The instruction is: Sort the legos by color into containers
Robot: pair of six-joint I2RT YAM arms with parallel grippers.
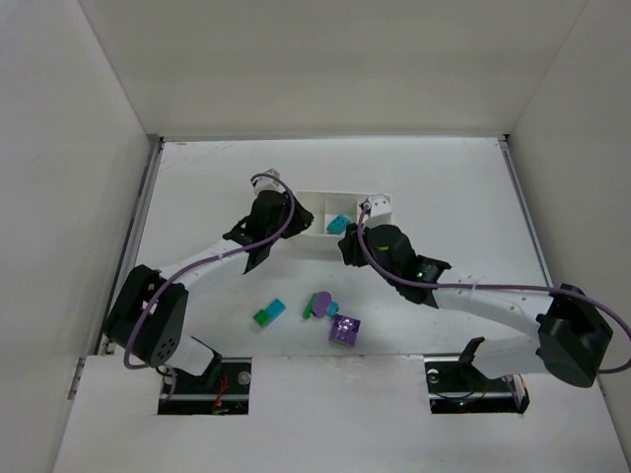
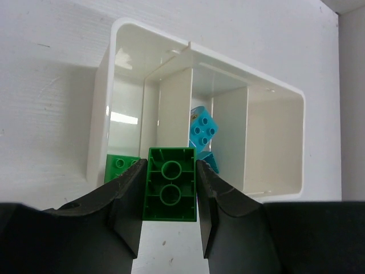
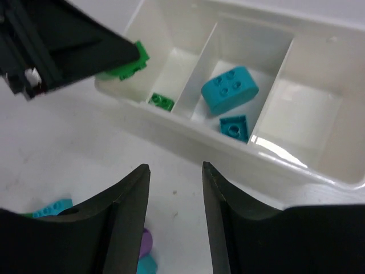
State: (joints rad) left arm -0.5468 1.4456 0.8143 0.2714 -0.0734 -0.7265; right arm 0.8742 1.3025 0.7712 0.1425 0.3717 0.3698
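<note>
My left gripper [image 2: 170,171] is shut on a green lego [image 2: 170,194] and holds it over the near edge of the white tray [image 2: 285,97], by the left compartment; it is hidden in the top view [image 1: 279,225]. Another green lego [image 2: 118,166] lies in the left compartment. Two teal legos [image 3: 229,89] lie in the middle compartment. The right compartment [image 3: 296,108] holds nothing. My right gripper [image 3: 175,171] is open and empty, above the table just in front of the tray [image 3: 188,134].
Loose on the table in front of the tray lie a green-and-teal lego [image 1: 268,313], a purple piece [image 1: 317,304] with a teal one [image 1: 333,308] beside it, and a purple block [image 1: 344,330]. White walls enclose the table.
</note>
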